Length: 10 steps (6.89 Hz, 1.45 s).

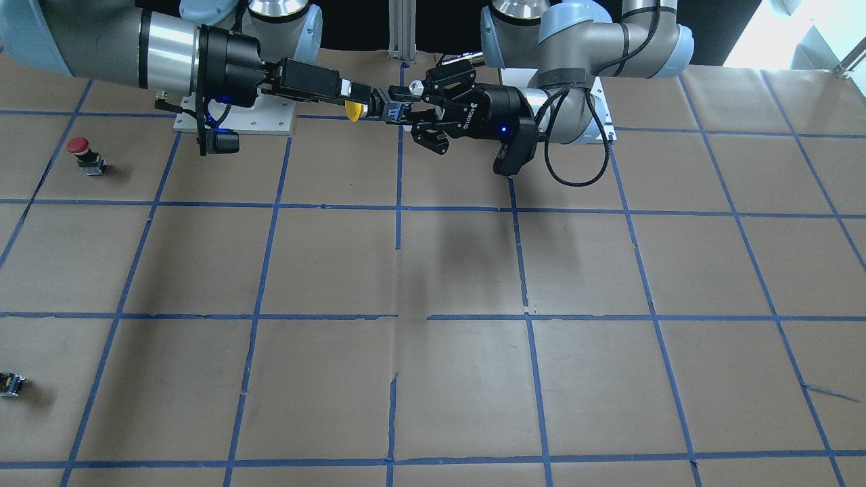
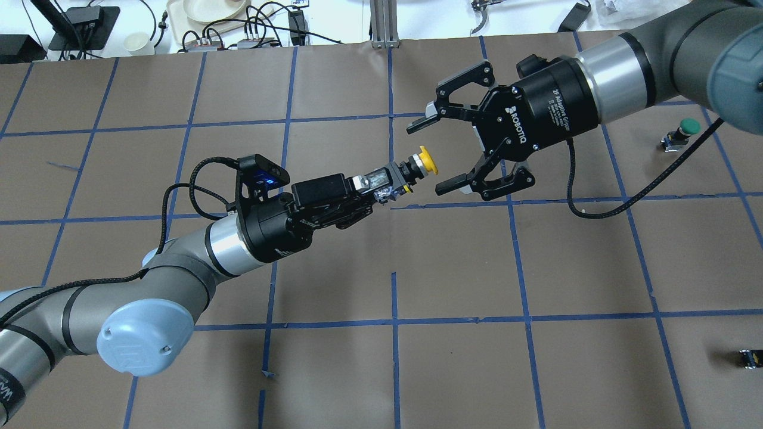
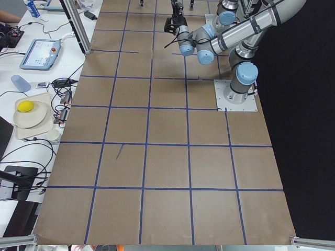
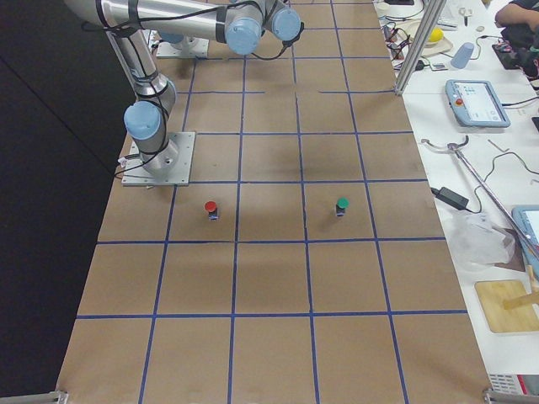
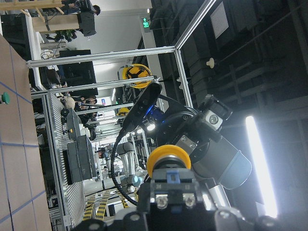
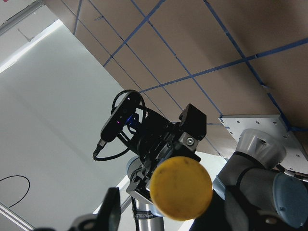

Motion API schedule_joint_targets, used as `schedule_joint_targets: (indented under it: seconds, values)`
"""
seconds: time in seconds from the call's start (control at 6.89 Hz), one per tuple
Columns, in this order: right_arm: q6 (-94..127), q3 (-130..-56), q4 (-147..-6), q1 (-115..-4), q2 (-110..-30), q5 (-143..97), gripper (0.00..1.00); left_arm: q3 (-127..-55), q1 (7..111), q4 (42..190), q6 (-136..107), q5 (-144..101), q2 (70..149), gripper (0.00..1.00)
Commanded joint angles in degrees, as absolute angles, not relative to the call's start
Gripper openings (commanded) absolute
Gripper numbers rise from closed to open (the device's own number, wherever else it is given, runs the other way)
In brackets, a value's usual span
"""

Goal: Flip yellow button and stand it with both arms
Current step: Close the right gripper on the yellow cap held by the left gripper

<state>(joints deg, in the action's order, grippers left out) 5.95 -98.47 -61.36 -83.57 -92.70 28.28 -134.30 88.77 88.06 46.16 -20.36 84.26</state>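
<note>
L tool clenched on the body of the yellow button, held in mid-air above the surface, approx. over its centre line. Button's long axis lies roughly horizontal, cap pointing straight at R tool. R tool released, 2 fingers spread, cap about level w/ their tips (no contact visible from overhead). R arm is the one facing the cap; next move prob. its close on that end.

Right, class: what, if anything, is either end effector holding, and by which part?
The left end effector holds the yellow button by its boxy body, cap pointing away from it. The right end effector is open and holds nothing.
</note>
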Motion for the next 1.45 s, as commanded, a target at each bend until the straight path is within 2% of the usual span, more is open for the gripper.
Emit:
schedule_joint_targets:
  seconds: [0.0,0.29,0.58,0.73,0.87,1.02,1.31]
  values:
    - [5.9,-98.4,-61.4,-83.4,-92.4,28.4,0.69,-134.1,88.7,88.1,46.1,-20.4,84.4,0.05]
    - [5.7,-98.8,-61.5,-83.3,-92.5,28.4,0.69,-133.9,88.7,88.1,46.1,-20.5,84.2,0.05]
    - [5.7,-98.8,-61.9,-83.3,-92.5,28.4,0.58,-134.0,88.7,88.0,46.1,-20.6,84.0,0.05]
    - [5.7,-98.7,-61.8,-83.3,-92.4,28.4,0.31,-134.2,88.7,88.1,46.1,-20.6,83.8,0.05]
    - [5.2,-98.7,-61.8,-83.3,-92.4,28.3,0.16,-134.1,88.7,88.0,46.1,-20.6,83.9,0.05]
    - [5.2,-98.6,-61.8,-83.3,-92.4,28.3,0.16,-134.0,88.7,88.1,46.1,-20.6,83.9,0.06]
    - [5.3,-98.4,-61.8,-83.3,-92.5,28.3,0.16,-134.0,88.7,88.0,46.0,-20.6,83.9,0.59]
